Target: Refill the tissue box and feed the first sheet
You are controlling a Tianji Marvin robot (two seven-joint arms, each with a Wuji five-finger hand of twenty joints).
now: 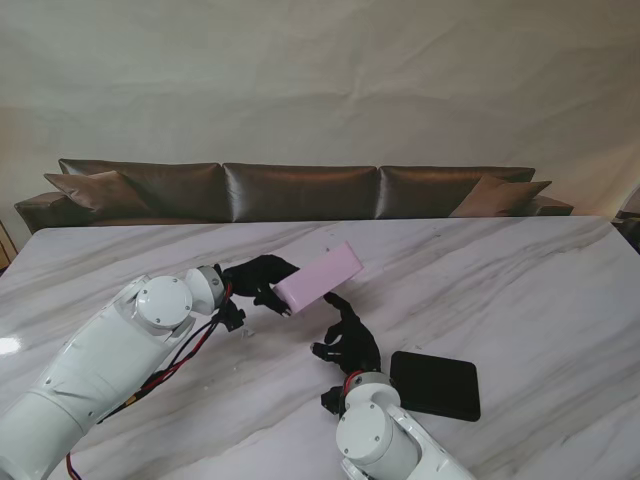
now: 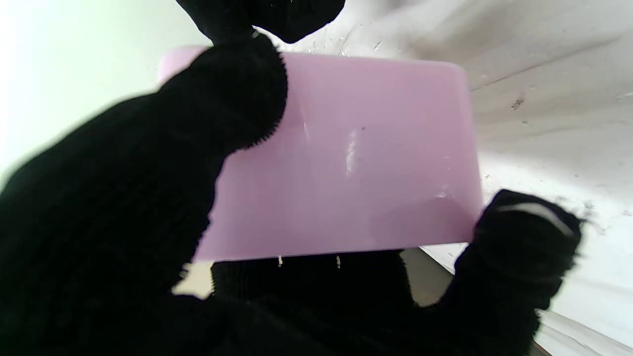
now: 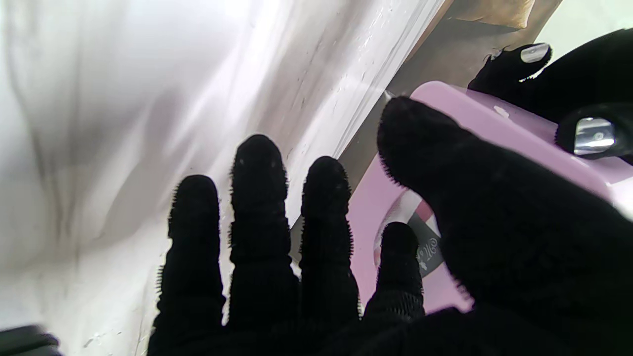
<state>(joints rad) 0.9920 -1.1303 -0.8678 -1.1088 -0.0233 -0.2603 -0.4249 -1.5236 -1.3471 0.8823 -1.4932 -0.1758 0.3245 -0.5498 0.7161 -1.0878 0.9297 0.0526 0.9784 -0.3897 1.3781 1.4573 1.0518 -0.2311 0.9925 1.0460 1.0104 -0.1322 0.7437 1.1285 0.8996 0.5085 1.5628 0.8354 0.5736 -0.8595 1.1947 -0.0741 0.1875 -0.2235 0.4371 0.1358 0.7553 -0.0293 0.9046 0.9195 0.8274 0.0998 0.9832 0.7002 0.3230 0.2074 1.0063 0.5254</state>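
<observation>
A pink tissue box (image 1: 319, 279) is held tilted above the marble table (image 1: 520, 290), and my left hand (image 1: 262, 280) is shut on its near-left end. In the left wrist view the box's pink face (image 2: 356, 158) fills the middle, with black-gloved fingers (image 2: 232, 94) wrapped over it. My right hand (image 1: 347, 340) hovers open just nearer to me than the box, fingers spread. In the right wrist view its fingers (image 3: 257, 198) reach toward the box (image 3: 494, 123), where a printed label (image 3: 425, 242) shows. I cannot tell whether the right hand touches the box.
A flat black rectangular lid or box (image 1: 435, 385) lies on the table to the right of my right hand. A brown leather sofa (image 1: 300, 190) runs along the far edge of the table.
</observation>
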